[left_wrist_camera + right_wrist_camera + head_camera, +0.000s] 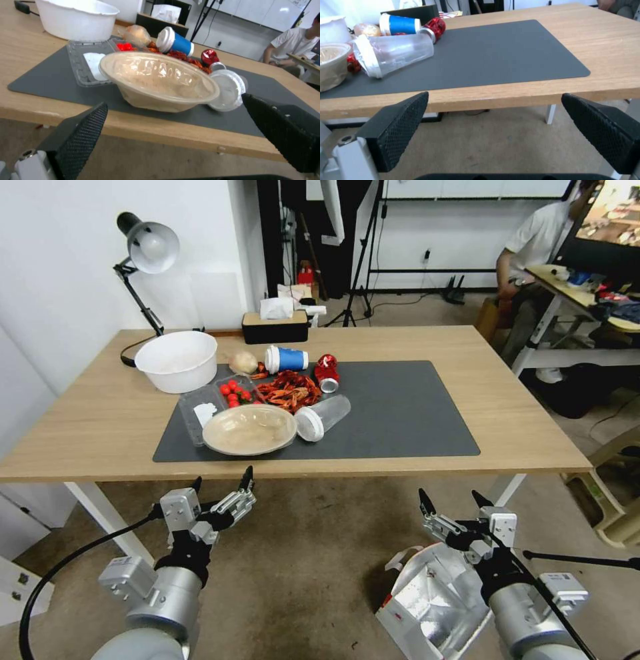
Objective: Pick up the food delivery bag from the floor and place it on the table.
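Note:
The food delivery bag [430, 600] stands open on the floor [313, 553] at the lower right, its silver foil lining showing, with white walls and a white handle. My right gripper [453, 502] hovers open just above the bag's far edge, in front of the table [533, 447]. My left gripper [223, 483] is open too, held near the table's front edge at the left. In the right wrist view the open fingers [400, 125] frame the table edge and the dark grey mat [500, 55]. The left wrist view looks past open fingers [83, 132] at the mat [50, 82].
On the mat's left half lie a beige bowl [249, 429], a clear cup [322, 417], a blue cup [287, 359], a red can [327, 372], crayfish [289, 389] and a clear tray [213, 403]. A white bowl [177, 360], lamp [143, 260] and tissue box [275, 325] stand behind.

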